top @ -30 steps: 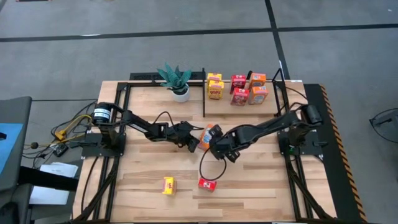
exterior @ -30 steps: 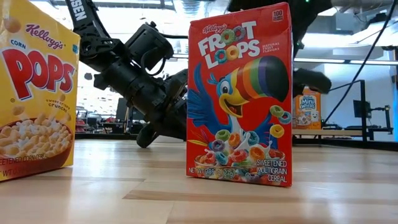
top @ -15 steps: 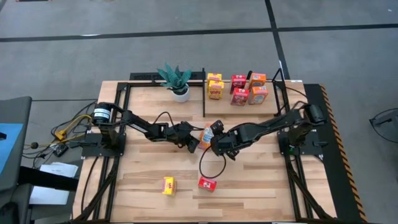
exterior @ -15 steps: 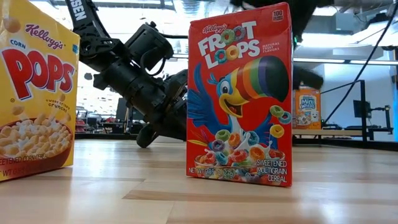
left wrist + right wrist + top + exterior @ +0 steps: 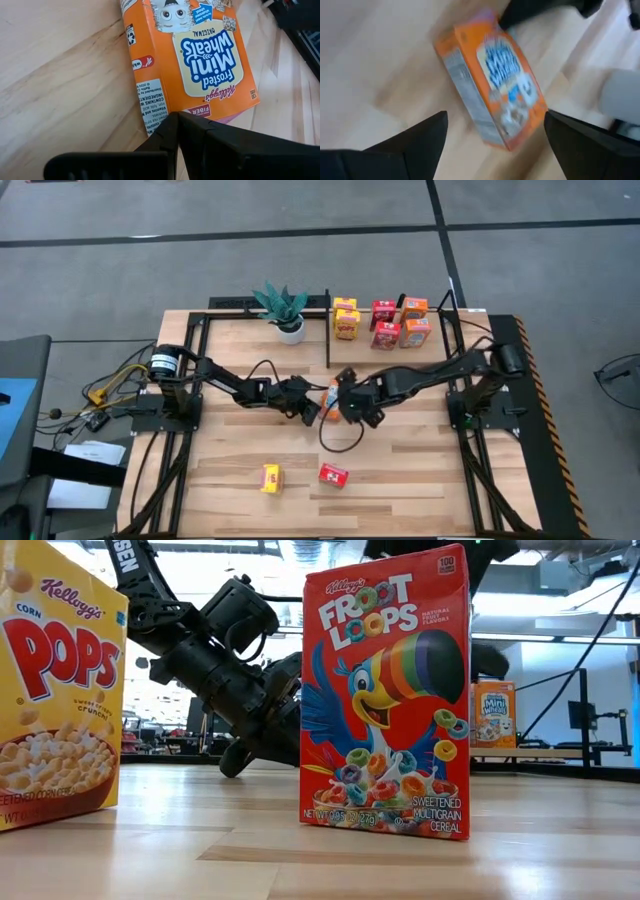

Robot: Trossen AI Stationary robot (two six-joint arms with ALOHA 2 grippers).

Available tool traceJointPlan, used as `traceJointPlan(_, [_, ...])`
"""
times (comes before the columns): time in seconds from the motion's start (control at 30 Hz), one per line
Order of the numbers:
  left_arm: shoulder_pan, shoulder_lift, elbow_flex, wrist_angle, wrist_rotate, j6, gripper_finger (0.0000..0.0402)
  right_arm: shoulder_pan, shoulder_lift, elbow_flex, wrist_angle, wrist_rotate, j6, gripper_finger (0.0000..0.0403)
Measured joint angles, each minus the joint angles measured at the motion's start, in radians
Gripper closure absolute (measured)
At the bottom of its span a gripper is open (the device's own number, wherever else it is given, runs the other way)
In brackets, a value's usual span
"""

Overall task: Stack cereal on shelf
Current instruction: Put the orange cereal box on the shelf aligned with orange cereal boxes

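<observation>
1. Looking level across the table, the Froot Loops box (image 5: 385, 700) blocks most of the middle, and the Corn Pops box (image 5: 58, 690) is cut off at the frame edge.
2. The orange Mini-Wheats box (image 5: 331, 399) lies mid-table between both grippers, mostly covered from above.
3. Left gripper (image 5: 175, 131) is pressed together, tips at the box's edge.
4. Right gripper (image 5: 495, 132) is spread wide over it, not touching.
5. Six boxes stand on the shelf (image 5: 440, 308); there's bare wood in front.

Orange box (image 5: 192, 65) with blue-and-white lettering, purple strip along one edge; red box (image 5: 386, 700) with rainbow-beaked bird, multicoloured rings; yellow box (image 5: 55, 690) with red letters; pale wood table (image 5: 420, 470) with darker grain streaks; green plant (image 5: 281, 304) in white pot; black arms
</observation>
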Motion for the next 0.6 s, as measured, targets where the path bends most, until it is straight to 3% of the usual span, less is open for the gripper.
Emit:
traceJointPlan(0.23, [0.000,0.000,0.000,-0.003,0.004,0.016,0.0402,-0.001,0.111,-0.001,0.008,0.002,-0.087,0.0064])
traceJointPlan(0.33, [-0.001,0.000,0.000,-0.003,0.005,0.023,0.0402,-0.007,0.150,0.001,0.049,0.051,-0.101,0.0068])
traceJointPlan(0.43, [-0.001,0.000,0.000,-0.004,0.005,0.026,0.0402,-0.008,0.167,0.001,0.089,0.113,-0.126,0.0070])
traceJointPlan(0.6, [-0.001,0.000,0.000,-0.004,0.010,0.033,0.0402,-0.007,0.159,0.001,0.180,0.117,-0.156,0.0072])
